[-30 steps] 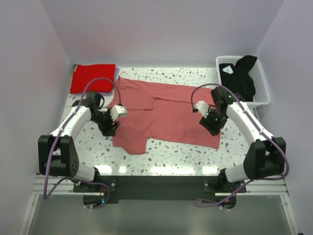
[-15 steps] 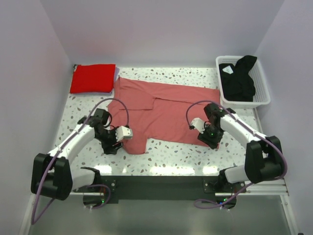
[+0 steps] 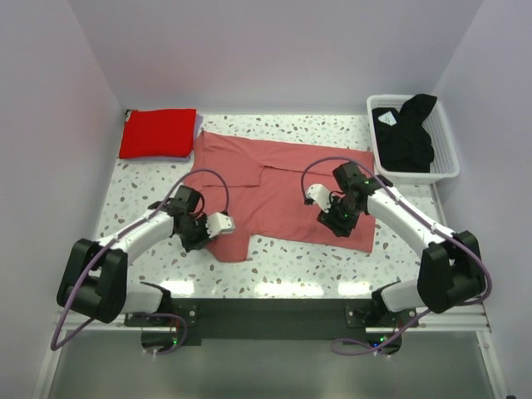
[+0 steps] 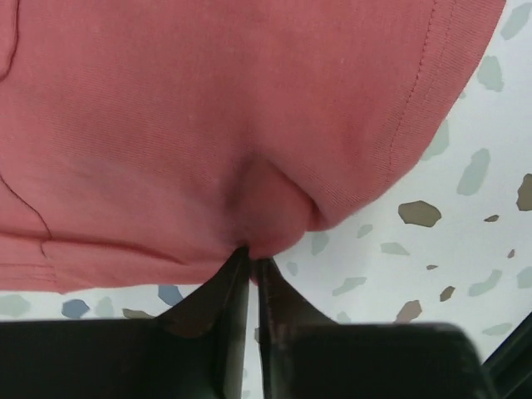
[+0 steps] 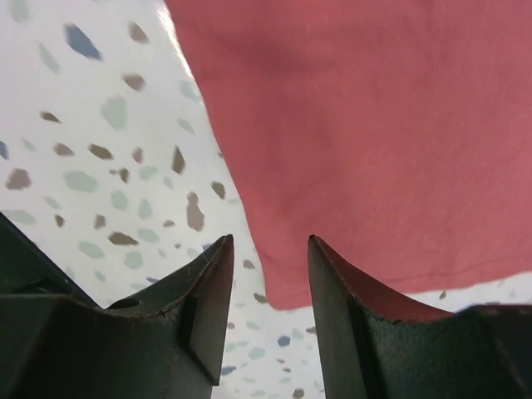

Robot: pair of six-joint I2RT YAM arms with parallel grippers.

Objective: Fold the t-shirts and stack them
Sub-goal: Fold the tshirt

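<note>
A white speckled table (image 3: 141, 187) fills the floor of a pale lilac booth. The salmon-pink shirt (image 3: 283, 179) lies spread flat across its middle, and the other positions are given relative to it.

At the shirt's near-left lobe, probably a sleeve, the left gripper (image 4: 251, 253) has its jaws pressed together on a small pucker of cloth right at the edge. The pinch is thin, with only a little cloth between the tips. Over the shirt's near-right part, the right gripper (image 5: 270, 243) has its jaws apart and holds nothing. A free edge of the pink cloth runs just ahead of and between its fingers.

The step in hand looks like taking hold of the near side for a fold. It should go better if:
- the right jaws drop until one finger slides under the edge, and close only then, so they catch the cloth rather than skid over it;
- the two arms then lift together at an even height, so the cloth hangs straight;
- the lift is slow, since the left's shallow pinch could slip;
- the fold is laid away from the arms, with the edges matched before release.

Beyond the shirt's far-left corner sits the red shirt (image 3: 158, 133), already a neat folded block. Off the far-right corner, the black shirt (image 3: 407, 137) lies heaped in the white basket (image 3: 416, 176), not yet folded.
</note>
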